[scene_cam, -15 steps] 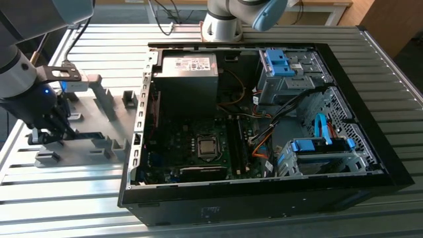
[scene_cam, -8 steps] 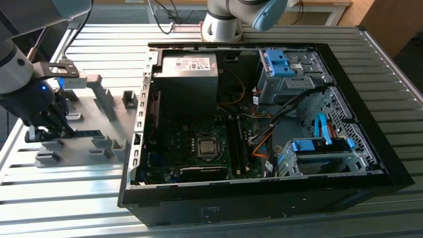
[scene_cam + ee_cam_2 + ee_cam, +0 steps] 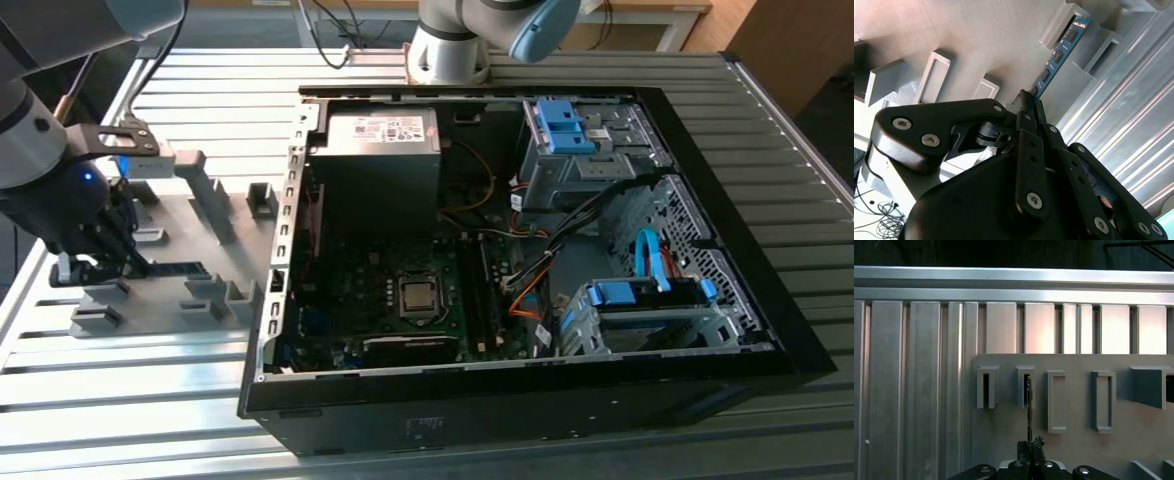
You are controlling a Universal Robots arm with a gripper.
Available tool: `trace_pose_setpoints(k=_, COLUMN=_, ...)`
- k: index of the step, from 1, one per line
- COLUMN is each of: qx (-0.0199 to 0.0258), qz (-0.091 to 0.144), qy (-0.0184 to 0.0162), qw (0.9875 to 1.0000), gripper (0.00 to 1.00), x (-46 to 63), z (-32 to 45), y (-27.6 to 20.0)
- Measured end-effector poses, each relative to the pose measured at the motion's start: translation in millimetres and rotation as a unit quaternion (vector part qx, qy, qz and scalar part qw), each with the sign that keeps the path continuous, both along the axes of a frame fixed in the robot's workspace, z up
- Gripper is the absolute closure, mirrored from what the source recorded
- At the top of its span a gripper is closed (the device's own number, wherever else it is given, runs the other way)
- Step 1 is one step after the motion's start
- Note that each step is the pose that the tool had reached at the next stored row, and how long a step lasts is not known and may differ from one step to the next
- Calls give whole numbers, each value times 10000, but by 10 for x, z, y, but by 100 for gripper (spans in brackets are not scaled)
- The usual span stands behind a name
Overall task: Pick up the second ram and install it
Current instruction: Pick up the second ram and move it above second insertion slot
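The second ram (image 3: 1059, 52) is a thin blue-green stick with dark chips, held on edge with its far end just above a slot of the grey fixture plate (image 3: 954, 35). In the first wrist view the ram (image 3: 1029, 407) shows edge-on, running from above a slot to the fingertips. My gripper (image 3: 1030, 100) is shut on the ram's near end, with a black finger pressed on each side. In the exterior view the gripper (image 3: 91, 268) reaches down onto the fixture plate (image 3: 200, 235) at the exterior view's left, beside the open computer case (image 3: 534, 405).
The case lies open with its motherboard (image 3: 400, 290), power-supply box (image 3: 380, 135) and blue drive-bay clips (image 3: 561, 125) in view. Raised blocks (image 3: 220, 205) stand on the fixture plate between gripper and case. Ribbed aluminium table (image 3: 134, 400) surrounds everything.
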State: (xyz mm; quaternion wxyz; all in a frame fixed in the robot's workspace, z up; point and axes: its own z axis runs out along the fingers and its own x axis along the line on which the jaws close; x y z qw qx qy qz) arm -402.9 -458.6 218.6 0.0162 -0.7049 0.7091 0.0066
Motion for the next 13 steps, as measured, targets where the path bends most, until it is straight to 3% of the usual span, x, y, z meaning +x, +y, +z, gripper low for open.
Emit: trace_pose_setpoints(k=13, qx=1, qz=0, qy=-2, qw=10000, gripper=86, x=0, z=86, y=0)
